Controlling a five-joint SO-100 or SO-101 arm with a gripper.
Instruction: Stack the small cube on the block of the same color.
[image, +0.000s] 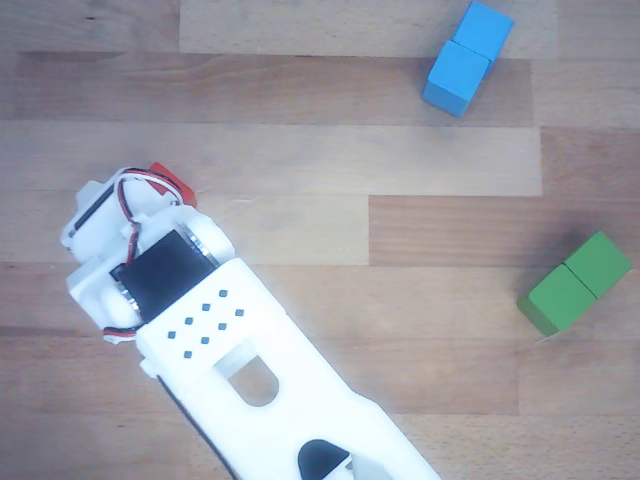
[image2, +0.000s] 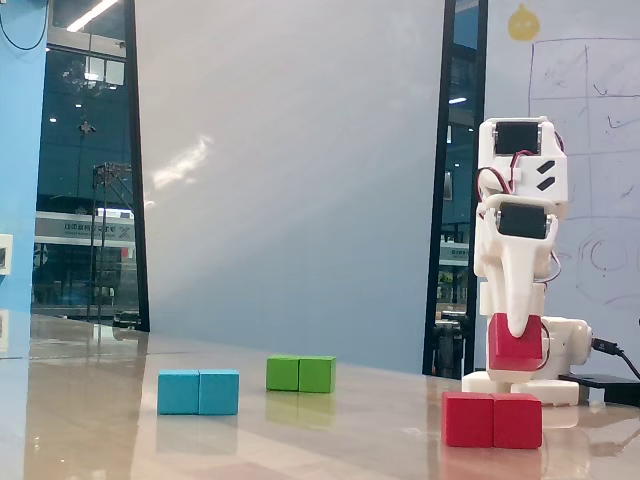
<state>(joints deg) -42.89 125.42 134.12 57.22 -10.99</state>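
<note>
Gripper pinching the small cube, hanging just above the red block at six o'clock, over its right half, gap showing.

The arm is white printed plastic with black servo blocks set in its joints. Thin red and white wires loop at its joints. Small dark dots dot one flat link.

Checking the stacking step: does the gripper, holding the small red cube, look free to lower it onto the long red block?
Probably yes: the small red cube hangs in the gripper above the long red block, whose top is bare.
</note>
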